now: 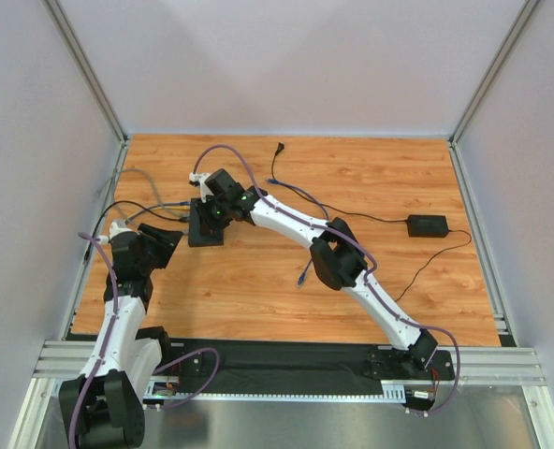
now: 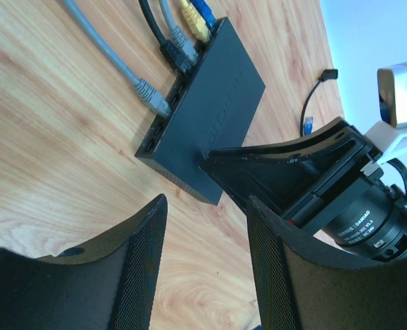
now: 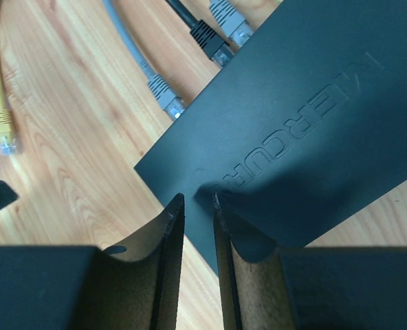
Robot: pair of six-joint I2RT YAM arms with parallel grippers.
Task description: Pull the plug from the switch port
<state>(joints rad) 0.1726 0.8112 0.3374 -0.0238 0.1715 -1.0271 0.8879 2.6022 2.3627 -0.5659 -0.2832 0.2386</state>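
Switch (image 1: 202,234): a flat black box lying flat on the wooden table (image 1: 258,299), left of centre in the overhead view. Its port row (image 2: 157,130) faces the left of the frame.

A grey plug (image 2: 150,93) is seated in the row, nearest the lower end. A black plug (image 2: 174,53) and a second grey plug (image 3: 232,24) are seated further up. Two sockets below the grey plug show no plug.

Right gripper (image 1: 211,210): over the switch, jaws narrowly parted. The fingertips (image 3: 178,201) are set on the box's top at its lower left corner in the right wrist view. Nothing is clamped between them.

Left gripper (image 2: 205,206): released, jaws wide apart with bare wood between, short of the switch's lower corner. It touches no plug.

A yellow plug (image 3: 4,134) lies loose on the wood at the left edge of the right wrist view.

An adapter brick (image 1: 427,225) sits well apart at the right of the overhead view. A blue-tipped cable end (image 1: 302,276) lies loose near centre.
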